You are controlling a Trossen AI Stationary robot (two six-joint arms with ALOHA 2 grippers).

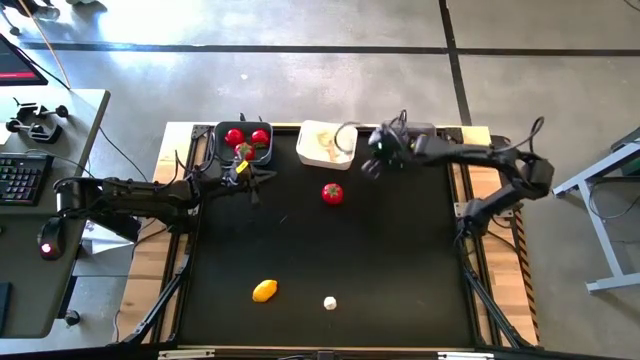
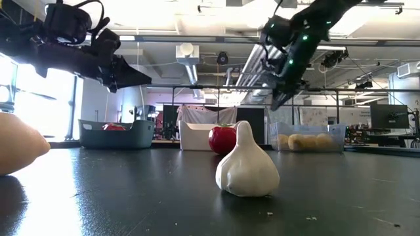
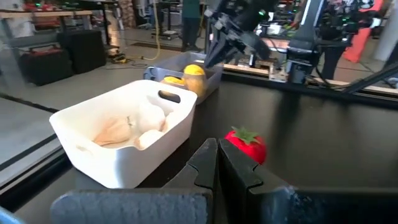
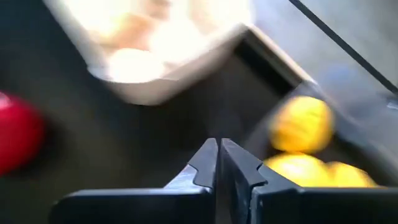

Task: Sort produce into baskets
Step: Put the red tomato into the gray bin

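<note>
**Three loose pieces on the mat, three baskets along the far edge**

High view: three pieces lie loose on the black mat: one tomato [image 1: 332,193] near the centre, one lemon [image 1: 264,290] at about seven o'clock, one garlic bulb [image 1: 330,302] at six o'clock. At eleven o'clock stands the dark basket [image 1: 219,136] with three tomatoes in it and, just beside it at twelve o'clock, the white basket [image 1: 304,147] holding pale pieces too blended to count. The third basket is hidden under the right arm. The left gripper [image 1: 252,178] hangs just in front of the dark basket; the right gripper [image 1: 368,166] sits beside the white one.

Low view: the garlic bulb [image 2: 247,169] fills the foreground, the lemon [image 2: 18,143] is cut off at nine o'clock, and the clear-looking basket [image 2: 333,144] shows perhaps three lemons.

Left wrist view: the left gripper [image 3: 217,163] is closed on nothing, with the tomato [image 3: 246,144] just beyond it.

Right wrist view: the right gripper [image 4: 219,163] is closed and empty; three blurred lemons [image 4: 302,124] lie beyond.
</note>
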